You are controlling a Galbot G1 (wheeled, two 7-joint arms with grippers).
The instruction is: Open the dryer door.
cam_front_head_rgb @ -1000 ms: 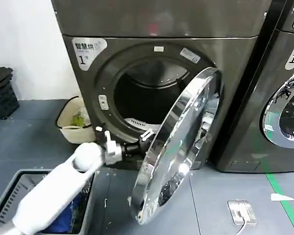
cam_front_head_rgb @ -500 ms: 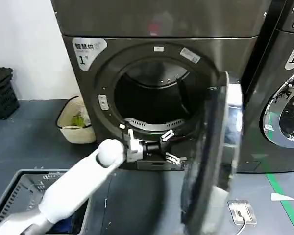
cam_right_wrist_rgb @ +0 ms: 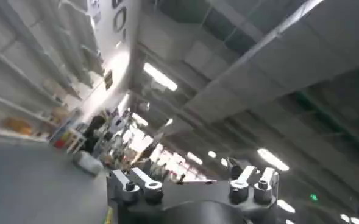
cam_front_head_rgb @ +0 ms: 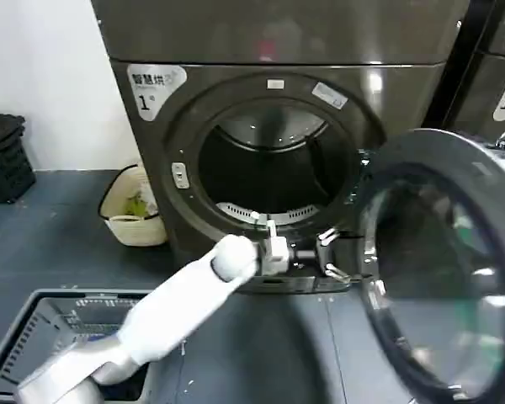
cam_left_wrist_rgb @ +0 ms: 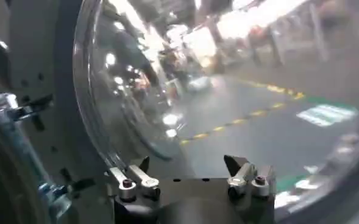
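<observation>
In the head view you see the big round dryer door (cam_front_head_rgb: 442,269), dark tinted glass in a grey frame, swung wide and filling the lower right of the frame with its inner side toward you. Half a second ago it stood edge-on near the centre. The dark bronze-grey dryer marked "1" (cam_front_head_rgb: 151,151) shows its open drum in the upper middle. Your left gripper (cam_front_head_rgb: 330,254) has moved rightward to just below the opening, fingers spread and holding nothing, close beside the door's inner edge.

In the left wrist view the glass bowl of the door fills the centre and right, and the left gripper (cam_left_wrist_rgb: 189,173) sits released at the bottom centre.

In the right wrist view your right gripper (cam_right_wrist_rgb: 191,178) points at the ceiling, fingers apart and empty.
</observation>
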